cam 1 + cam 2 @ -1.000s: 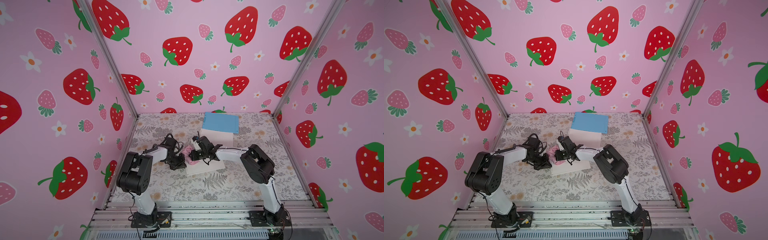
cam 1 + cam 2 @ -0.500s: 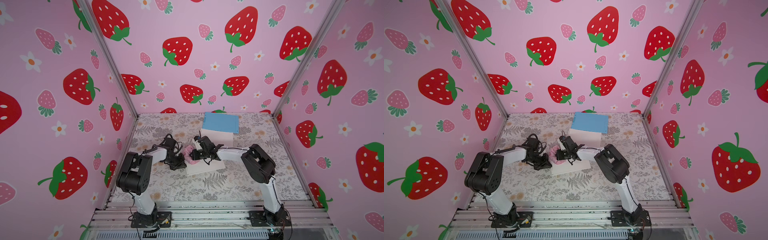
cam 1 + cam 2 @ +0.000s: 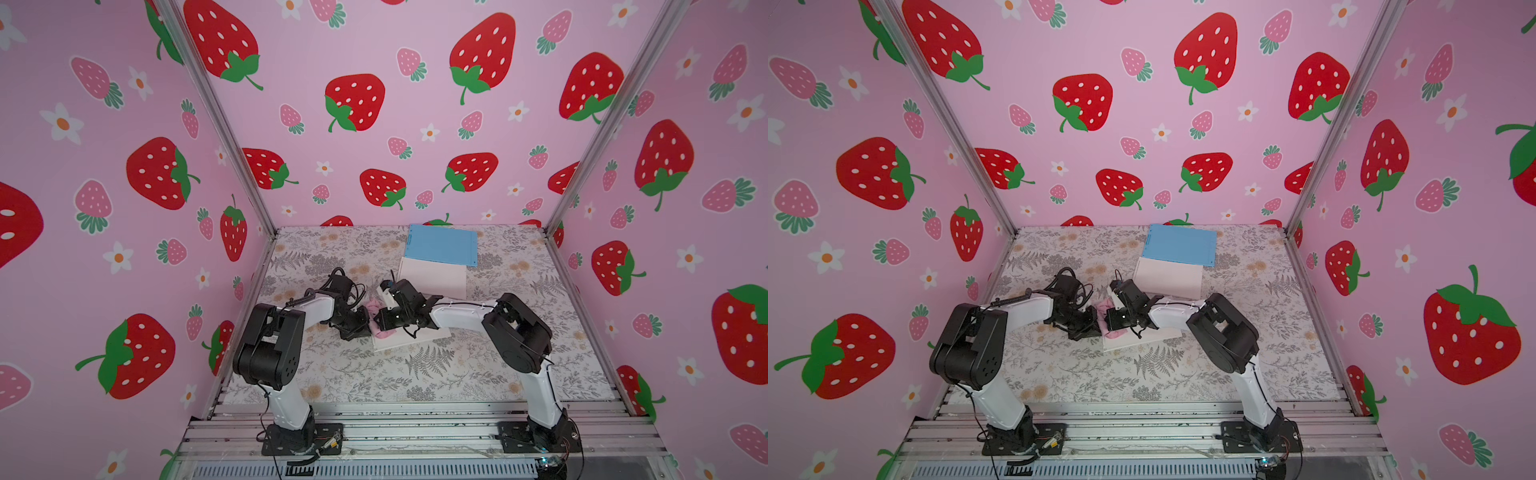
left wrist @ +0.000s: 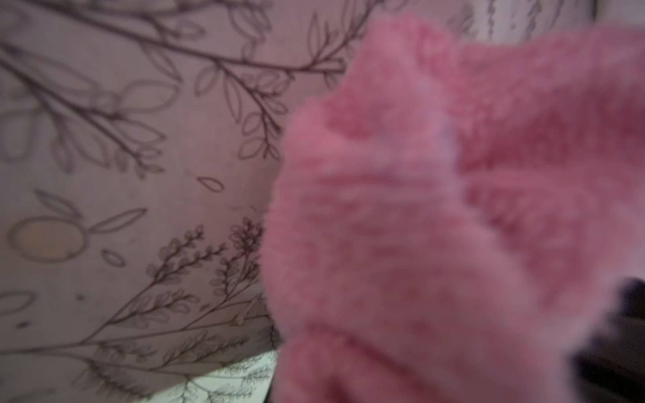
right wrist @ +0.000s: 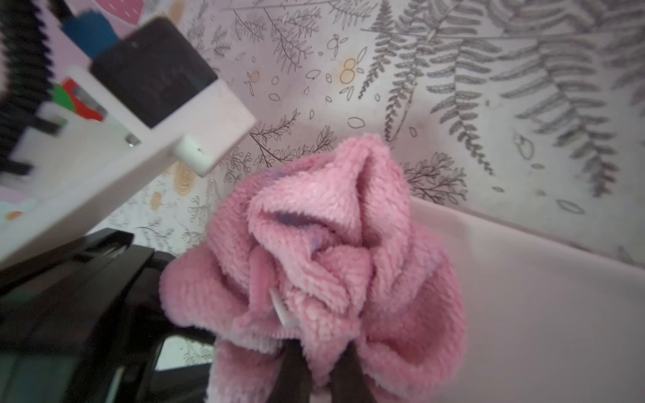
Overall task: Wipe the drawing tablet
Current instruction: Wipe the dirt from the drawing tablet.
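The drawing tablet [image 3: 399,338] [image 3: 1129,338] is a flat white slab on the floral table, mostly under my right arm. A fluffy pink cloth [image 3: 374,309] [image 3: 1104,307] sits bunched at its left edge. My right gripper [image 5: 321,363] [image 3: 380,322] is shut on a fold of the cloth [image 5: 314,244], low over the tablet's pale surface [image 5: 541,314]. My left gripper [image 3: 363,322] [image 3: 1094,324] presses against the cloth from the left. The cloth [image 4: 419,209] fills the left wrist view and hides that gripper's jaws, so I cannot see whether cloth lies between them.
A second white slab [image 3: 432,276] and a blue sheet [image 3: 440,245] lie behind the tablet, toward the back wall. The left arm's black housing [image 5: 87,296] crowds the cloth in the right wrist view. Strawberry-print walls close in three sides.
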